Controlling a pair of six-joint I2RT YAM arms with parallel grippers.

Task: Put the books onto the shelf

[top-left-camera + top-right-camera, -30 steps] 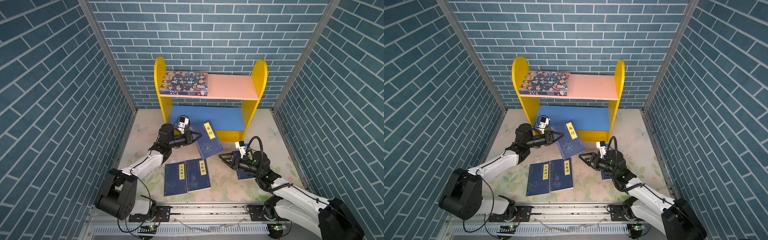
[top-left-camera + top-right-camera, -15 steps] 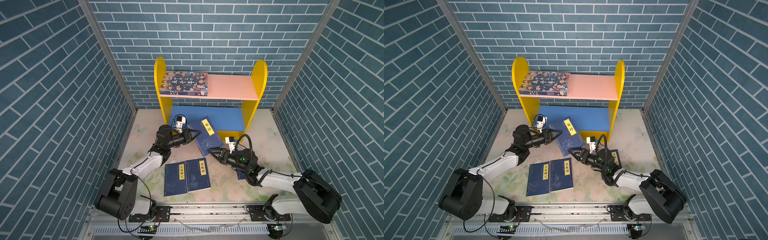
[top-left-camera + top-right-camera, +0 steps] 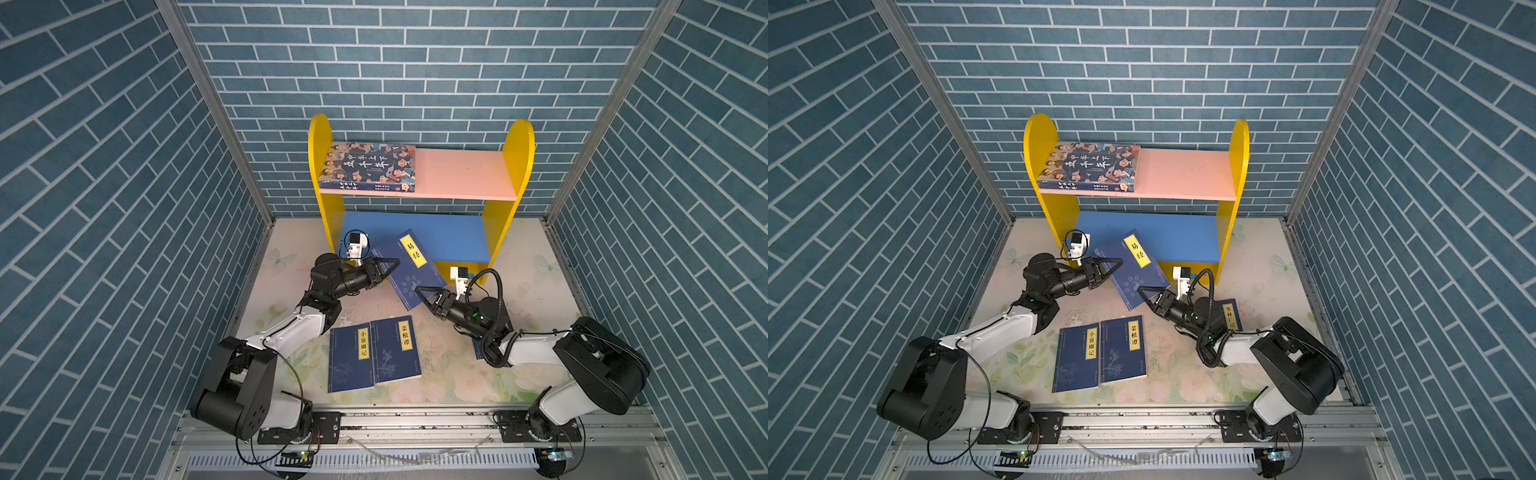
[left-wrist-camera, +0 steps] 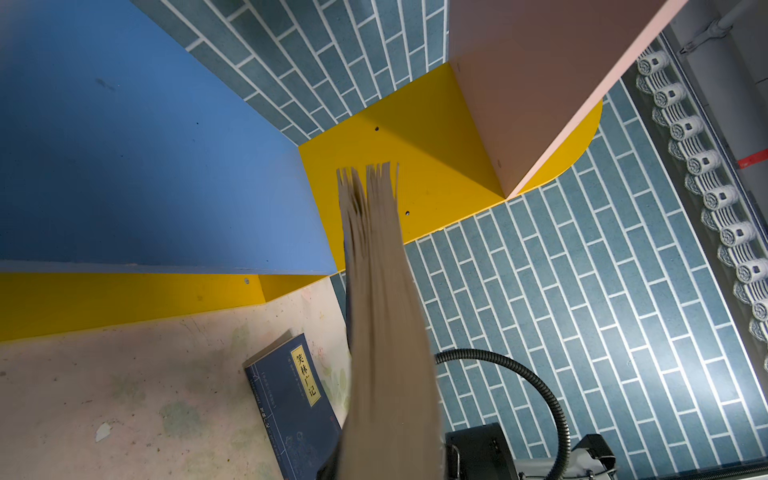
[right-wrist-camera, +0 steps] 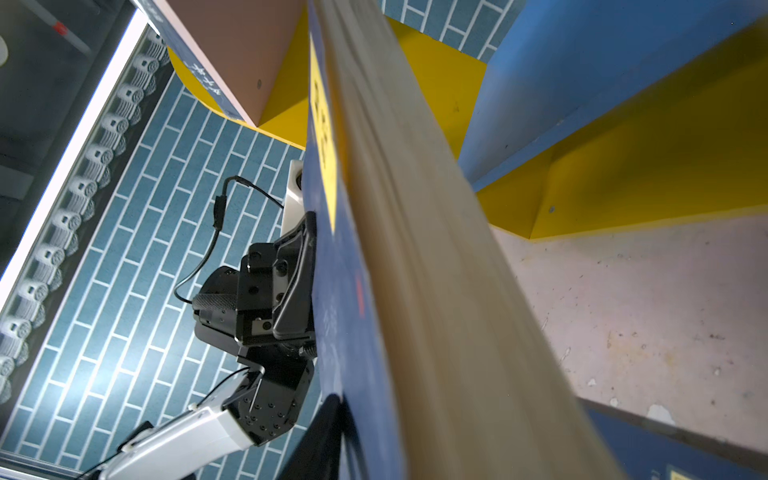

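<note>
Having shelved only the cartoon-faced book (image 3: 368, 166) on the shelf's (image 3: 519, 158) pink board, held one navy book (image 3: 401, 280) aloft, pinched by the left gripper (image 3: 392, 262), with the right gripper (image 3: 422, 291) at its corner, closure unclear, leaving two navy books (image 3: 395, 349) and a fourth (image 3: 1231, 316) on the surface (image 3: 532, 291).

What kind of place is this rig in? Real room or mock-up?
Probably a staged robot test cell, not a real room: brick-print wall panels framed by aluminium posts, left arm and right arm bolted to a front rail, and a small painted shelf on a floral mat.
</note>
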